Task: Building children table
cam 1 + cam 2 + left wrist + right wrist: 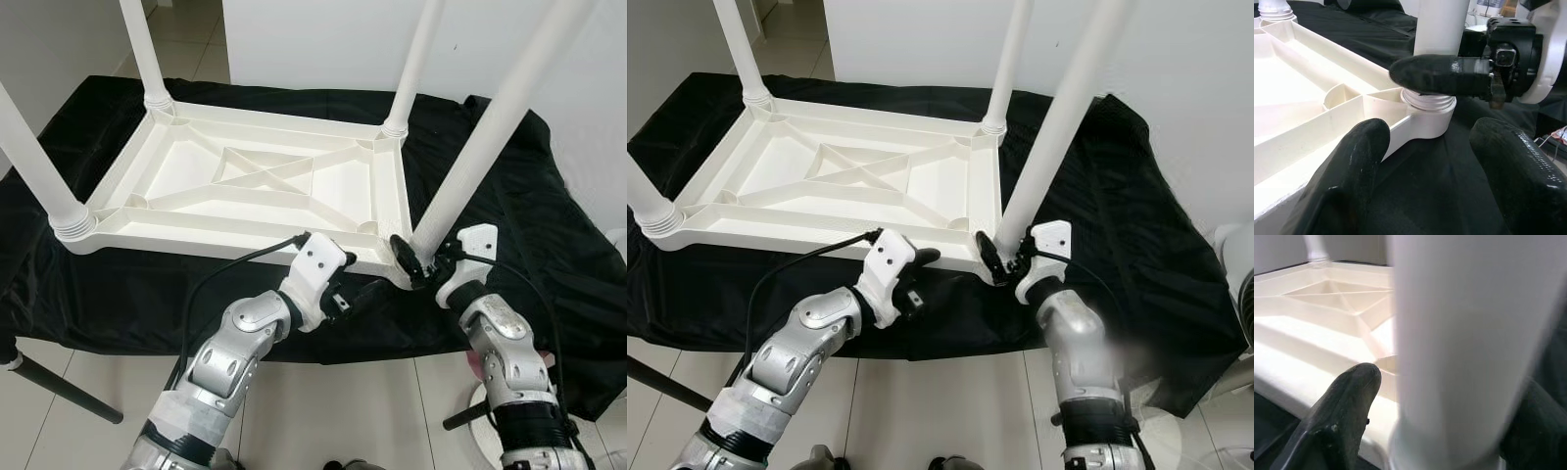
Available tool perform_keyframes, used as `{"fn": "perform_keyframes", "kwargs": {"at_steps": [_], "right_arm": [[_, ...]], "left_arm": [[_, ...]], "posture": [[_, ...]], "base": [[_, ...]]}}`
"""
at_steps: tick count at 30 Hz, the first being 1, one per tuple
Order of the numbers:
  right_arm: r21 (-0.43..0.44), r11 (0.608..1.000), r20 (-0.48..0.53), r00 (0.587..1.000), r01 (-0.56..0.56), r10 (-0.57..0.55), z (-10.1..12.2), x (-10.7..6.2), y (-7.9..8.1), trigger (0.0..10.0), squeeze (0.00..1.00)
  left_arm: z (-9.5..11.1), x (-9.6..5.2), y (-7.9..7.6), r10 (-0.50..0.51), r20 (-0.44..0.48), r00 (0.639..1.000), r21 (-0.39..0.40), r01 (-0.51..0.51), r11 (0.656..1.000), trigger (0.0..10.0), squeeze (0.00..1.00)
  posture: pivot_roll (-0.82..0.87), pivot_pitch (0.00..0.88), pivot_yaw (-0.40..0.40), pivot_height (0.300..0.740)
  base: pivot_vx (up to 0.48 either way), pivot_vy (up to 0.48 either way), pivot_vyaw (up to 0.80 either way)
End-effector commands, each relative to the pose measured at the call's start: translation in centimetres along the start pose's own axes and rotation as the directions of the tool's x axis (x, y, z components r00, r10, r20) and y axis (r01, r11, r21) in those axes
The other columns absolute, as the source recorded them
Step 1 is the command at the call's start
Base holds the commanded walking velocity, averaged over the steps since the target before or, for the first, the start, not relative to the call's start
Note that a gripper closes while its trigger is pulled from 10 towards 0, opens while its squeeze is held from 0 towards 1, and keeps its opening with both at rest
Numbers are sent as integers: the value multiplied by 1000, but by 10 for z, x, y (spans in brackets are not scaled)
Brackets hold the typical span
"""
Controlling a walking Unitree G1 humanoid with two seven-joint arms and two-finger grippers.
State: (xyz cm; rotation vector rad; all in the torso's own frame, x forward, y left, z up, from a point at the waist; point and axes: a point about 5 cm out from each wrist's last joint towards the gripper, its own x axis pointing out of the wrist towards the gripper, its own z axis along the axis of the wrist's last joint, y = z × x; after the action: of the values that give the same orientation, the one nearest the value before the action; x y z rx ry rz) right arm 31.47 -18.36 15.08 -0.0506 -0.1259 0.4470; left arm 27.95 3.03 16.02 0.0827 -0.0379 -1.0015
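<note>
The white children's table (245, 186) lies upside down on a black cloth, with its legs pointing up. My right gripper (423, 257) is open around the near right leg (480, 147) just above its threaded base (1427, 103); its fingers stand apart on either side of the leg. My left gripper (367, 286) stands open just left of that corner, at the table's front edge. Its two fingers (1352, 171) straddle bare cloth and hold nothing. The other legs (147, 49) stand in their corner sockets.
The black cloth (549, 225) drapes over the support and hangs off its front edge. A white wall (323, 39) rises right behind. Tiled floor (362, 411) lies in front, with a black stand leg (59, 387) at the lower left.
</note>
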Motion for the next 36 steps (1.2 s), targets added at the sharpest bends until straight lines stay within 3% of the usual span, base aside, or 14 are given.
{"fn": "perform_keyframes", "kwargs": {"at_steps": [1,3,4,5,6,7,8,10,11,18,19,20,31,36], "right_arm": [[-13,998,-11,998,-62,62,-2,3,1,10000,0],[-18,997,-16,997,-81,81,-2,4,1,10000,0],[-23,995,-18,996,-93,93,-3,6,-1,9020,0],[-23,995,-18,996,-93,93,-3,6,-1,9020,0],[-24,995,-22,995,-101,100,-3,8,-3,4941,0],[-24,995,-22,995,-101,100,-3,8,-3,4941,0],[-32,993,-30,994,-110,109,-5,9,-5,4078,0],[-32,993,-30,994,-110,109,-5,9,-5,4078,0],[-32,993,-39,993,-116,115,-6,10,-6,0,0],[-13,992,-54,991,-123,122,-12,7,-9,0,0],[-5,993,-52,992,-117,117,-13,7,-9,627,0],[0,994,-50,992,-112,112,-13,6,-9,10000,0],[41,991,-49,991,127,-125,-10,10,-3,10000,0],[103,938,-65,943,331,-326,-7,9,2,10000,0]], "left_arm": [[0,2,-2,-22,-9,1000,2,22,1000,10000,0],[0,2,-2,-23,-8,1000,2,23,1000,10000,0],[0,2,-2,-22,-7,1000,3,22,1000,10000,0],[0,2,-2,-22,-7,1000,3,22,1000,10000,0],[0,2,-2,-22,-7,1000,4,22,1000,10000,0],[0,2,-2,-22,-7,1000,4,22,1000,10000,0],[0,3,-2,-21,-7,1000,6,21,1000,10000,0],[0,3,-2,-21,-7,1000,6,21,1000,10000,0],[0,3,-2,-19,-8,1000,11,19,1000,10000,0],[0,3,-2,-17,-11,1000,15,17,1000,10000,0],[0,3,-2,-17,-11,1000,14,18,1000,10000,0],[0,3,-2,-18,-11,1000,14,18,1000,10000,0],[-1,3,-4,-26,-10,1000,10,26,1000,10000,0],[-2,4,-5,-30,-12,999,6,31,1000,10000,0]], "posture": [[-17,62,-50,740],[-17,62,-50,740],[-15,59,-51,740],[-15,59,-51,740],[-13,58,-52,740],[-13,58,-52,740],[-11,56,-53,740],[-11,56,-53,740],[-9,56,-54,740],[-11,59,-54,740],[-15,61,-53,740],[-16,61,-52,740],[-29,66,-50,740],[-35,70,-47,740]], "base": [[0,0,0],[0,0,0],[0,0,0],[0,0,0],[0,0,0],[0,0,0],[0,0,0],[0,0,0],[0,0,0],[0,0,0],[0,0,0],[0,0,0],[0,0,0],[0,0,0]]}}
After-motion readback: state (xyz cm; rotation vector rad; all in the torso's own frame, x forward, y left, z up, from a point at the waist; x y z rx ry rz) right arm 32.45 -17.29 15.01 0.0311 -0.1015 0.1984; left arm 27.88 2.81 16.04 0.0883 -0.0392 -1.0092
